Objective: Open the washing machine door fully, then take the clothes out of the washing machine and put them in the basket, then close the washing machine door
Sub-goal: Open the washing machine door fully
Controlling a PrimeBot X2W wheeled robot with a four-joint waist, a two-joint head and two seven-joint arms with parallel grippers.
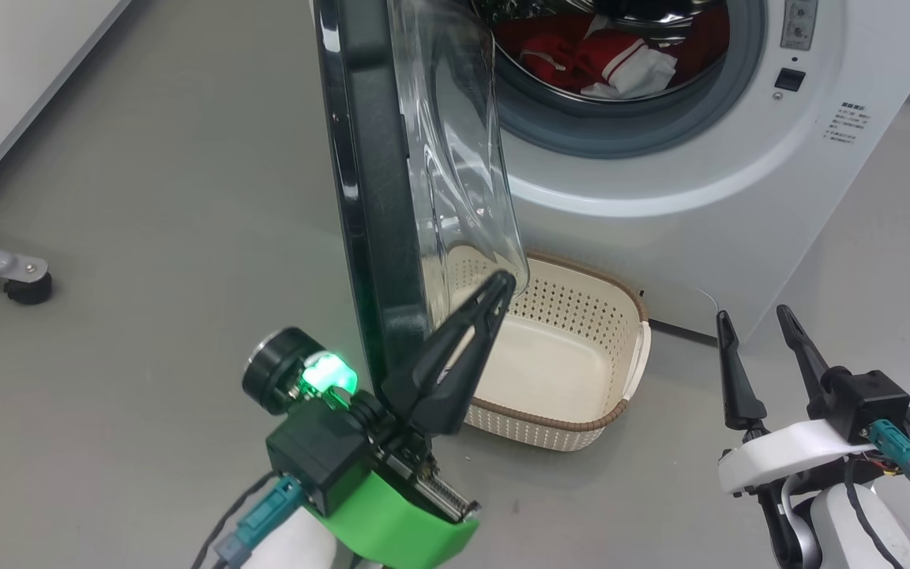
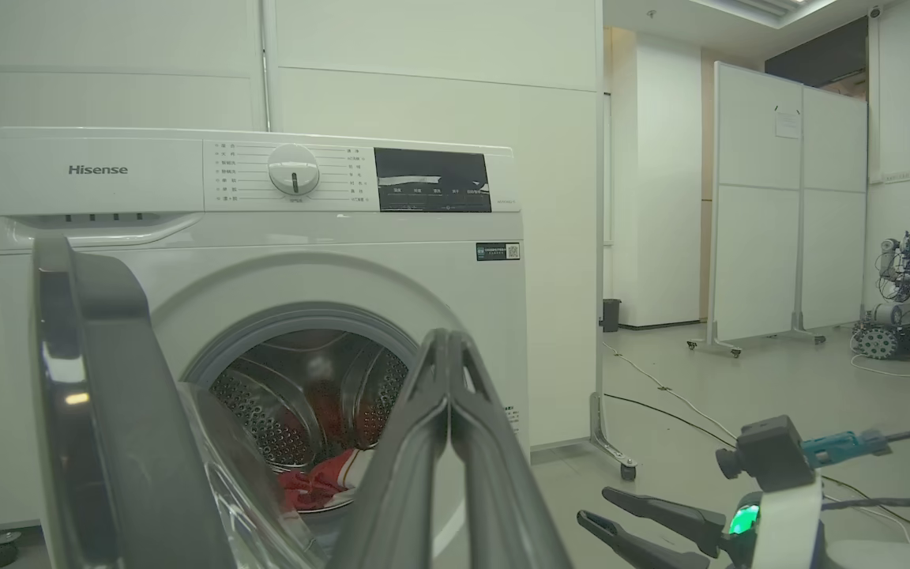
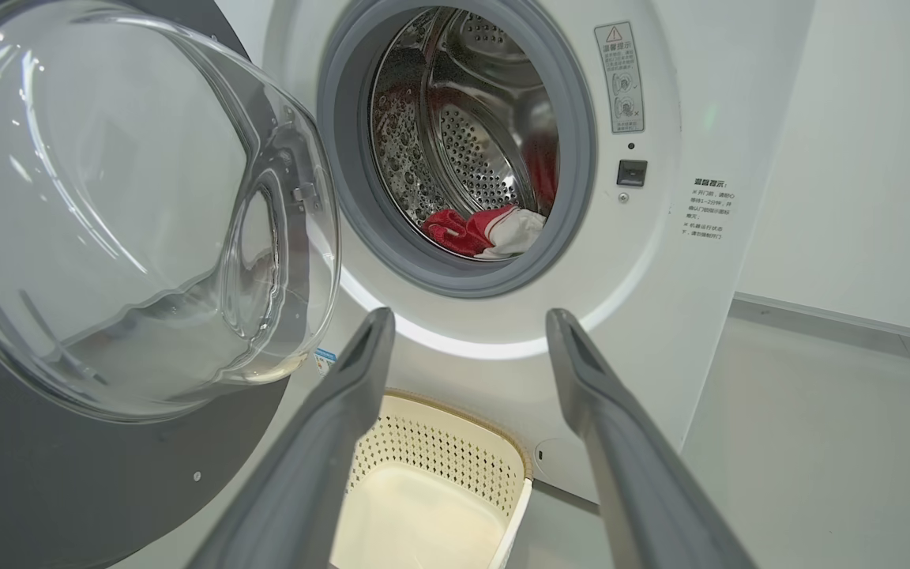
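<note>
The washing machine door [image 1: 368,197] stands open, edge-on to me, with its black rim and clear glass bowl [image 1: 455,142] facing the drum. Red and white clothes [image 1: 605,59] lie inside the white washing machine [image 1: 660,182]. The cream basket [image 1: 629,316] sits empty on the floor below the drum opening. My left gripper [image 1: 502,280] is shut on nothing, on the door's inner side, its tip at the bowl's lower edge. My right gripper [image 1: 753,316] stands open and empty to the right of the basket. In the right wrist view its fingers [image 3: 329,442] frame the basket [image 3: 455,419], with the clothes [image 3: 479,229] above.
A wheeled stand leg [image 1: 20,276] and a white wall panel [image 1: 13,79] are at the left. The left wrist view shows white partition panels [image 2: 787,221], another robot [image 2: 905,284] and cables [image 2: 676,395] on the grey floor to the machine's right.
</note>
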